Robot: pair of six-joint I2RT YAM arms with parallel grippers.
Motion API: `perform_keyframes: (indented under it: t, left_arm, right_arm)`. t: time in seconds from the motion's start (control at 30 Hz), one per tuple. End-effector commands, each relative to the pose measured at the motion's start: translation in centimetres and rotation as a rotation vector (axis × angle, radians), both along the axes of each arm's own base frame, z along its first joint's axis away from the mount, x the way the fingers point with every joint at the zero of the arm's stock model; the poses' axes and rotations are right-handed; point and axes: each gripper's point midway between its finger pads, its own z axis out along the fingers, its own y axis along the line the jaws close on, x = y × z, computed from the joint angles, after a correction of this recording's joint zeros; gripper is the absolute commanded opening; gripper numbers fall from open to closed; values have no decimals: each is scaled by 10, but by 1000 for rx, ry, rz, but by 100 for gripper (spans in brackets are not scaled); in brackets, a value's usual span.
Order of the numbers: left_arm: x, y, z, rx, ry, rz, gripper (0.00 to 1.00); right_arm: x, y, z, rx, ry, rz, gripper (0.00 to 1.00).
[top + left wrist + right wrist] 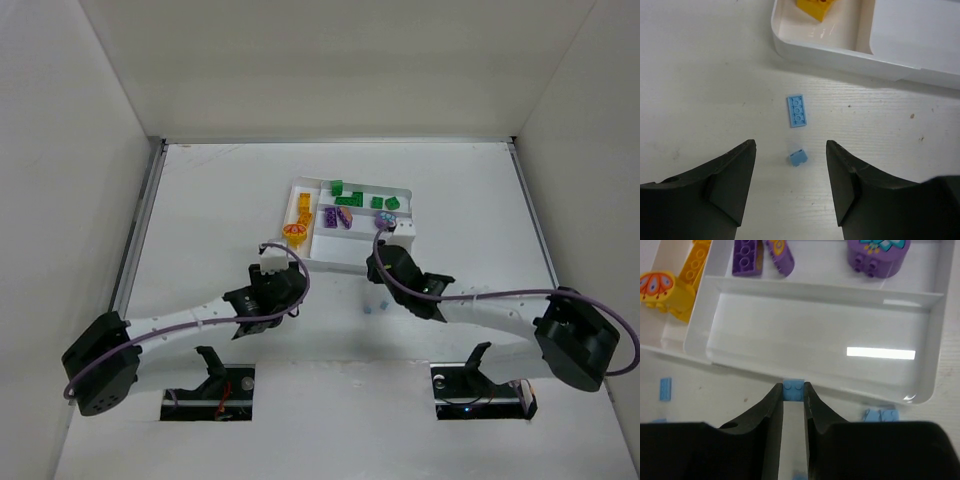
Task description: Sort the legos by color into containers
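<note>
Up on the overhead cam, the tray (pixel 340 251) sat past mid-table (pixel 200 200). It had greens (pixel 345 196) along its 12 o'clock side, purples (pixel 337 217) in the middle and yellows (pixel 303 207) at 9 o'clock. The 6 o'clock compartment looked bare. The left gripper (pixel 274 252) hung off the tray's 8 o'clock corner and the right gripper (pixel 383 252) was near the 5 o'clock one. A few blue specks (pixel 375 306) lay on the table at 6 o'clock of the tray, between the arms.

On the left wrist cam, the jaws were released with nothing in them. A small blue brick (pixel 798 158) lay on the table right between the tips. A blue plate (pixel 796 110) sat just beyond it at 12 o'clock, apart from it, and the tray corner was further off at 1 o'clock. Looked to me like a pick being lined up. Next it'd need to come straight down and close on the small one without bumping the plate.

On the right wrist cam, the jaws were clenched on a blue lego (pixel 794 388), held just short of the tray's near wall with the bare compartment at 12 o'clock. I'd call that the carry-and-drop step. That wall was the thing in the way, but the brick was already lifted and just about to be let go. A loose plate (pixel 665 388) lay on the table at 9 o'clock and a blue pair (pixel 881 415) at 4 o'clock, both yet to be sorted.
</note>
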Motion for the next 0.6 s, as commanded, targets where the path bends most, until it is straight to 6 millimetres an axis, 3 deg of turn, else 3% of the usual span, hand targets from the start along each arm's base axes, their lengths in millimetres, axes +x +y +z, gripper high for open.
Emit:
perform_keyframes:
  t: [0.0, 0.1, 0.17, 0.23, 0.37, 0.57]
  left_arm:
    - [-3, 5, -10, 21, 19, 42, 57]
    - [-3, -4, -10, 29, 19, 26, 58]
    - [-4, -9, -11, 37, 21, 13, 58]
    - [-5, -11, -15, 45, 27, 8, 57]
    - [-5, -13, -20, 60, 39, 8, 53]
    - [-4, -14, -26, 60, 47, 21, 48]
  right_arm:
    - [34, 5, 24, 20, -78, -5, 22]
    - [46, 3, 23, 18, -82, -21, 34]
    - [48, 2, 27, 18, -93, -30, 48]
    - [45, 0, 30, 18, -104, -30, 53]
    - [30, -9, 24, 23, -99, -27, 51]
    - [-1, -45, -3, 41, -34, -110, 43]
